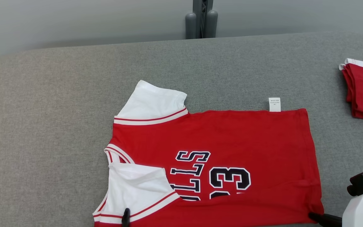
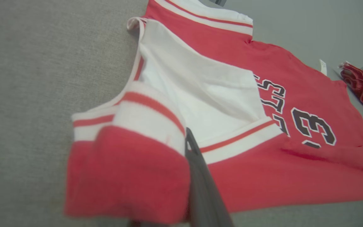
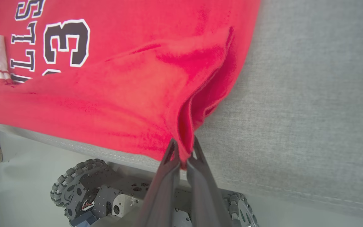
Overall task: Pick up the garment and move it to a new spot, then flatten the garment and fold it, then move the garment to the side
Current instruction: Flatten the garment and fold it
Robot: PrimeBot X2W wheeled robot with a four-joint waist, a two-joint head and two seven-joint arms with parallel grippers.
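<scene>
Head view: the garment (image 1: 232,138), a red jersey, is seen spread on the grey table (image 1: 58,110), collar to the left and hem to the right, with its near edge at the table's front. The near sleeve (image 1: 134,186) is laid inward over the lettering, apparently so that the outline is squared before a fold. The far sleeve (image 1: 151,102) is not yet turned in.

The left gripper (image 1: 125,217) is closed on the near shoulder edge; in the left wrist view, red and white cloth is bunched over its finger. The right gripper (image 1: 313,216) is closed on the near hem corner; in the right wrist view, the cloth is pinched between the fingertips and drawn into a ridge.

Both near corners are held at once, it is judged, so that the near edge can be pulled into one straight line. A lengthwise fold is therefore taken to be the step in hand.

A stack (image 1: 362,88) of red clothes is seen well apart at the right, which suggests where the finished piece is to be set.
</scene>
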